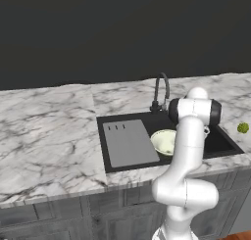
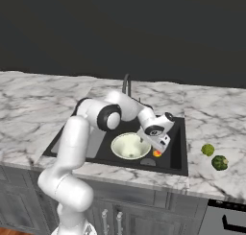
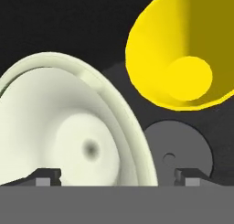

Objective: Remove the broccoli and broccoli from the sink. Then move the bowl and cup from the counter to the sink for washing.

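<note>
The hand [image 3: 118, 177] is being held spread, gripping nothing, above the sink [image 2: 178, 147]. The cup [image 3: 183, 49] is lying at the bowl's [image 3: 68, 136] two o'clock; it is judged light, stiff and slippery, best gripped across its rim.

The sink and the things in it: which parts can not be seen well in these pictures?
- Cup: in the hand view its top and right are cut off by the edge; in the right base view the open gripper covers most of it.
- Bowl: in the left base view the arm hides its right part.
- Sink: the arm hides its middle in the left base view.
- Broccoli: too small for detail in the left base view.
</note>
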